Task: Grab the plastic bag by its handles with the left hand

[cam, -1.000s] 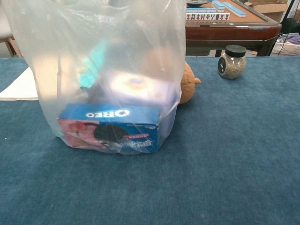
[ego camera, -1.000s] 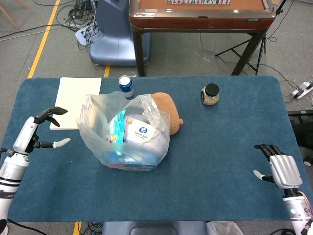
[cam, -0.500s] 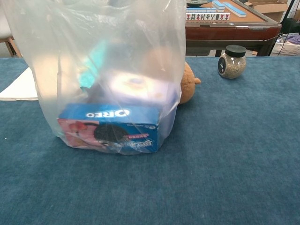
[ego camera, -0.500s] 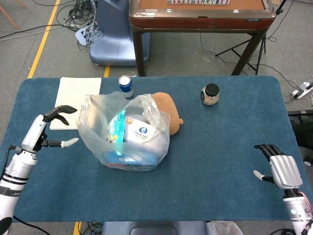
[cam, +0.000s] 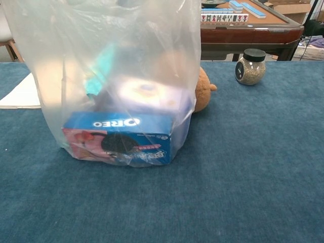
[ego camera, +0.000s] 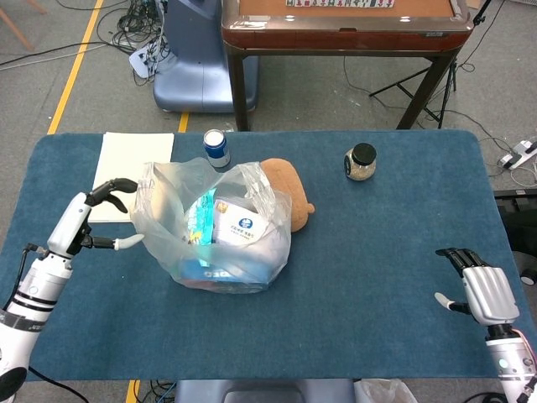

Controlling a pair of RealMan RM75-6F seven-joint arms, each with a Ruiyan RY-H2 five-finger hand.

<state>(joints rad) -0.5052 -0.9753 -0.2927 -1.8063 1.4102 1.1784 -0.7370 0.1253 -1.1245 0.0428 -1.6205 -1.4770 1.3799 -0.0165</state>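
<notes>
Your plastic bag [ego camera: 214, 227] stands upright on the blue worktop [ego camera: 394, 243], left of centre, mouth gaping upward w/ the handles loose at the top. Thru the clear film in the chest view you see an Oreo box [cam: 119, 137] lying along the bottom, plus a white carton and smth teal above it.

Your left hand [ego camera: 94, 220] is at the bag's left side, just beside the film, fingers [ego camera: 117, 185] curved & spread w/ the thumb tip out toward the bag wall. It holds nothing; can't tell if the thumb tip actually touches the plastic. Chest view doesn't show this hand.

Your right hand [ego camera: 478, 290] sits at the worktop's near right corner, well apart from the bag, fingers released and splayed, nothing in them.

Behind the bag: a brown plush toy [ego camera: 289, 195] touching its back right side, a blue-and-white can [ego camera: 216, 148] just behind it, a white sheet of paper [ego camera: 126, 168] at the left rear. A small glass jar w/ black lid [ego camera: 361, 163] stands apart toward the rear right. Beyond the worktop, a wooden mahjong table [ego camera: 344, 25].
</notes>
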